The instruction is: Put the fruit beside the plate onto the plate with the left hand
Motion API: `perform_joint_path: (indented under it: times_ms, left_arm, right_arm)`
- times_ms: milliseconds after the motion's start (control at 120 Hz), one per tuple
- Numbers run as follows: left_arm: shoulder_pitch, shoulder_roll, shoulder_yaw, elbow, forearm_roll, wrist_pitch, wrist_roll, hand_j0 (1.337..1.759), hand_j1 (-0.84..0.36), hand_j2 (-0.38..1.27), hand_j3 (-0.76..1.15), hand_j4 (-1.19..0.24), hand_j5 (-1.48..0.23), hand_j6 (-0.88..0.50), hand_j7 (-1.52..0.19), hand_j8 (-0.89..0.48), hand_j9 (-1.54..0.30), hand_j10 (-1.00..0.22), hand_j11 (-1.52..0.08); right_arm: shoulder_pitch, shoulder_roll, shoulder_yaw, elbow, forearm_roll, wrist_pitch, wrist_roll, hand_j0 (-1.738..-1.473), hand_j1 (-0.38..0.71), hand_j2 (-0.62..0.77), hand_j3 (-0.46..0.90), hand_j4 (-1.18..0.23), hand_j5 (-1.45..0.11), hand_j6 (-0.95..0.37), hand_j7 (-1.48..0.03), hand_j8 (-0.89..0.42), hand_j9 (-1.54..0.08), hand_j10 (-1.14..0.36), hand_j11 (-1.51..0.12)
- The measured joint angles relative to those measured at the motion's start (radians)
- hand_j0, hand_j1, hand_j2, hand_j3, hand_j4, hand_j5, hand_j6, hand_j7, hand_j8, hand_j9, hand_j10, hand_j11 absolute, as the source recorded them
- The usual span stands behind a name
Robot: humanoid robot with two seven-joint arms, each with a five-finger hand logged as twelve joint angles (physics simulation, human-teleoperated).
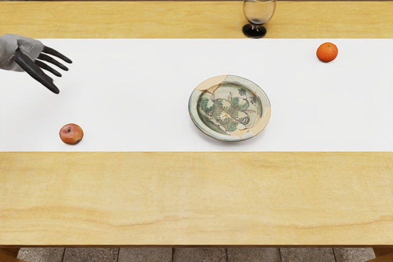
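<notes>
Wooden surface (196, 200) carries a white runner (135, 90) lengthwise; a patterned plate (194, 107) sits near the runner's middle, a red apple (71, 134) lies well to its left just inside the runner's near edge, and an orange (327, 52) lies well to the plate's right, close to the runner's far edge. Left robot hand (38, 62) enters at the picture's left edge, beyond the apple and apart from it, fingers spread, holding nothing. Open runner stretches between apple and plate; a stemmed glass (258, 11) stands on the wood just past the runner's far edge, behind the plate.
</notes>
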Motion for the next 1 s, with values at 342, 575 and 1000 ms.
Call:
perform_joint_path:
  times_ms: [342, 575, 1000]
  left_arm:
    - [0.043, 0.082, 0.002, -0.002, 0.041, 0.0, 0.0, 1.658, 0.02, 0.06, 0.0, -0.28, -0.36, -0.28, -0.36, -0.28, -0.36, -0.28, -0.36]
    - [0.042, 0.165, 0.05, -0.197, 0.116, 0.006, -0.003, 1.658, 0.02, 0.06, 0.0, -0.28, -0.36, -0.28, -0.36, -0.28, -0.36, -0.28, -0.36]
    - [-0.076, 0.198, 0.401, -0.763, 0.308, 0.724, -0.073, 1.658, -0.01, 0.06, 0.0, -0.3, -0.39, -0.3, -0.39, -0.3, -0.39, -0.3, -0.39]
  right_arm:
    - [-0.027, 0.0, -0.002, -0.028, -0.001, -0.004, -0.007, -1.658, -0.31, -0.01, 0.0, -0.03, -0.04, -0.03, -0.04, -0.03, -0.04, -0.03, -0.04]
    - [-0.031, 0.0, -0.002, -0.033, -0.001, -0.004, -0.008, -1.658, -0.31, -0.01, 0.0, -0.03, -0.04, -0.03, -0.04, -0.03, -0.04, -0.03, -0.04]
    - [-0.031, 0.0, -0.002, -0.034, -0.001, -0.004, -0.008, -1.658, -0.31, -0.01, 0.0, -0.03, -0.04, -0.03, -0.04, -0.03, -0.04, -0.03, -0.04]
